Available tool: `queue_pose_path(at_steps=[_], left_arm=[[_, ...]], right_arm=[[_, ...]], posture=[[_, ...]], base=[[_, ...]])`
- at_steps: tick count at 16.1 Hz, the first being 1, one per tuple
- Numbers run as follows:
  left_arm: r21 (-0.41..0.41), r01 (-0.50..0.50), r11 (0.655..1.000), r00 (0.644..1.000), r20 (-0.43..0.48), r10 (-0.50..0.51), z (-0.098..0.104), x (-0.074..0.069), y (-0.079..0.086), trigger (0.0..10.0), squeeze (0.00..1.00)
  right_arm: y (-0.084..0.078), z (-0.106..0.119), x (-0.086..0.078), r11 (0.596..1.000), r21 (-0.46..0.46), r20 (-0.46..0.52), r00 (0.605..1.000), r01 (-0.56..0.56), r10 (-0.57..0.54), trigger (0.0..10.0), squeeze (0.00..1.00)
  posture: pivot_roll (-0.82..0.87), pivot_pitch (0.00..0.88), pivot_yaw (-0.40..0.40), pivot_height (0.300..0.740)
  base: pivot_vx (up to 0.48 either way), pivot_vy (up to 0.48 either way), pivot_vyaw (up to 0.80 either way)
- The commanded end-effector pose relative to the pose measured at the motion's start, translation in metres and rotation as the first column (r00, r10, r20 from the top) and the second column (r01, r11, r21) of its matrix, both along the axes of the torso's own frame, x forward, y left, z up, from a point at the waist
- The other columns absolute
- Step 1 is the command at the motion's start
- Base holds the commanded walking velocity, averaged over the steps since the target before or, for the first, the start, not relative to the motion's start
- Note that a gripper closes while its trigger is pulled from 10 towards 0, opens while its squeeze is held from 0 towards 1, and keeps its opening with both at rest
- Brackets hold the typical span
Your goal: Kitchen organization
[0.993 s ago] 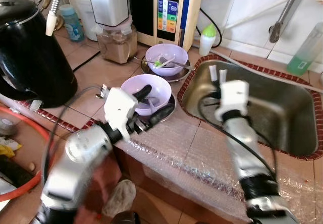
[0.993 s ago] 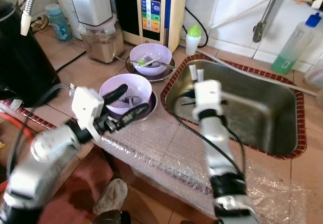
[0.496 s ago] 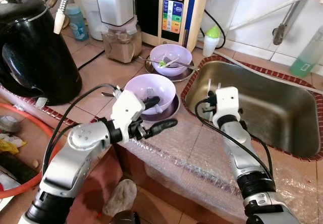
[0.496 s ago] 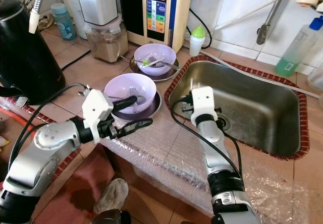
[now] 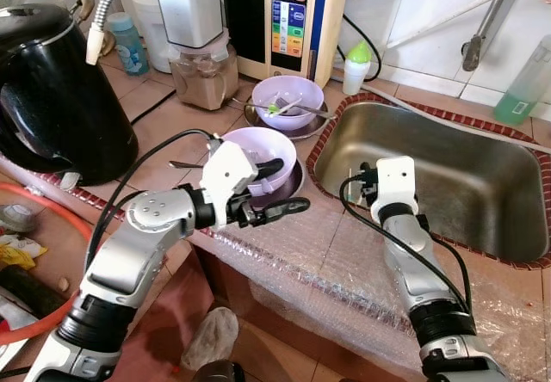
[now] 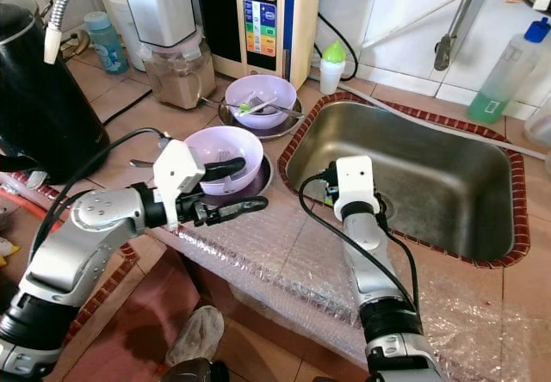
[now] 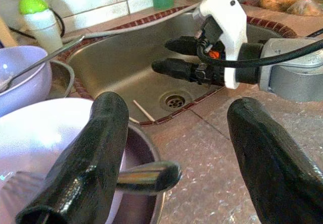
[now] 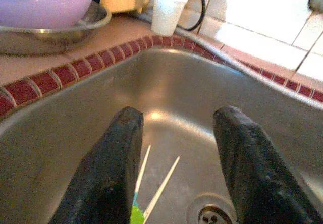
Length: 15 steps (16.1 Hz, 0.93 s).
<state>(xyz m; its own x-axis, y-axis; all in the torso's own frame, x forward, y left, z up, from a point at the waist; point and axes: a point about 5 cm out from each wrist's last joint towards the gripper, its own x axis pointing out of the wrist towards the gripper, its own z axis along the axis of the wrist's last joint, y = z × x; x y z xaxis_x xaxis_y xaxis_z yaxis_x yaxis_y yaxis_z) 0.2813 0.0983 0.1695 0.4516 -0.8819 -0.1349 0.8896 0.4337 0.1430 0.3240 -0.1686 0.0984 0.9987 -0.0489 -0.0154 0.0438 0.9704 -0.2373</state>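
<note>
Hard to see: what lies in the near lavender bowl (image 5: 258, 154) is partly blocked by my upper finger; a metal handle end pokes out at its rim in the L wrist view. The black kettle (image 5: 47, 89) is cut off at the frame's left edge.

My left gripper (image 5: 277, 186), center-left of frame, is spread wide w/ nothing held: one finger over the near bowl's rim, the other over the bubble wrap (image 5: 327, 253) just below it. Contact w/ the bowl – can't tell.

My right gripper (image 8: 174, 168) is parted, empty, hanging over the steel sink (image 5: 448, 184) at center-right. Two pale sticks (image 8: 159, 183) lie on the sink floor near the drain (image 7: 174, 101).

The far lavender bowl (image 5: 287, 100) w/ utensils sits upper center, on a metal plate.
</note>
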Motion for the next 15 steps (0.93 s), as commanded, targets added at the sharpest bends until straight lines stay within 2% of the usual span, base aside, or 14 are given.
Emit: queue_pose_path(at_steps=[1, 2, 4, 5, 8, 10, 13, 14, 15], left_arm=[[0.004, 0.004, 1.0, 1.0, 0.02, -0.004, 0.002, 0.002, -0.002, 10.0, 0.0], [-0.01, -0.009, 1.0, 0.999, 0.038, 0.01, 0.003, 0.004, -0.002, 10.0, 0.0], [-0.065, -0.119, 0.991, 0.984, 0.126, 0.127, 0.01, 0.009, 0.0, 10.0, 0.0], [-0.114, -0.177, 0.978, 0.972, 0.138, 0.192, 0.009, 0.005, 0.002, 10.0, 0.0], [-0.159, -0.258, 0.953, 0.947, 0.155, 0.282, 0.002, -0.006, 0.007, 10.0, 0.0], [-0.171, -0.281, 0.944, 0.935, 0.175, 0.31, -0.001, -0.013, 0.009, 10.0, 0.0], [-0.124, -0.266, 0.956, 0.934, 0.211, 0.288, -0.012, -0.024, 0.007, 10.0, 0.0], [-0.095, -0.256, 0.962, 0.932, 0.239, 0.272, -0.015, -0.025, 0.006, 10.0, 0.0], [-0.084, -0.256, 0.963, 0.931, 0.247, 0.269, -0.018, -0.024, 0.006, 10.0, 0.0]], right_arm=[[0.005, 0.013, 0.001, 1.0, -0.003, 0.064, 0.998, -0.024, 0.024, 10.0, 1.0], [0.007, 0.017, 0.001, 0.999, -0.011, 0.087, 0.995, -0.036, 0.037, 10.0, 1.0], [0.011, 0.031, -0.001, 0.997, 0.028, 0.16, 0.985, -0.071, 0.065, 10.0, 1.0], [0.013, 0.033, -0.004, 0.995, 0.033, 0.177, 0.981, -0.091, 0.084, 10.0, 1.0], [0.017, 0.034, -0.01, 0.993, 0.039, 0.19, 0.976, -0.113, 0.104, 10.0, 1.0], [0.018, 0.033, -0.012, 0.991, 0.05, 0.19, 0.975, -0.124, 0.113, 10.0, 1.0], [0.023, 0.034, -0.013, 0.98, 0.077, 0.191, 0.967, -0.183, 0.166, 10.0, 1.0], [0.029, 0.036, -0.015, 0.965, 0.099, 0.19, 0.957, -0.242, 0.22, 10.0, 0.45], [0.034, 0.036, -0.018, 0.949, 0.114, 0.186, 0.945, -0.293, 0.269, 10.0, 0.0]], posture=[[-0.05, 0.0, 0.045, 0.74], [-0.05, 0.0, 0.041, 0.74], [-0.04, 0.0, 0.025, 0.74], [-0.04, 0.0, 0.018, 0.74], [-0.02, 0.0, 0.004, 0.74], [-0.02, 0.0, -0.001, 0.74], [0.01, 0.009, -0.01, 0.74], [0.0, 0.011, -0.009, 0.74], [0.0, 0.013, -0.008, 0.74]], base=[[0.0, 0.0, 0.0], [0.0, 0.0, 0.0], [0.0, 0.0, 0.0], [0.0, 0.0, 0.0], [0.0, 0.0, 0.0], [0.0, 0.0, 0.0], [0.0, 0.0, 0.0], [0.0, 0.0, 0.0], [0.0, 0.0, 0.0]])
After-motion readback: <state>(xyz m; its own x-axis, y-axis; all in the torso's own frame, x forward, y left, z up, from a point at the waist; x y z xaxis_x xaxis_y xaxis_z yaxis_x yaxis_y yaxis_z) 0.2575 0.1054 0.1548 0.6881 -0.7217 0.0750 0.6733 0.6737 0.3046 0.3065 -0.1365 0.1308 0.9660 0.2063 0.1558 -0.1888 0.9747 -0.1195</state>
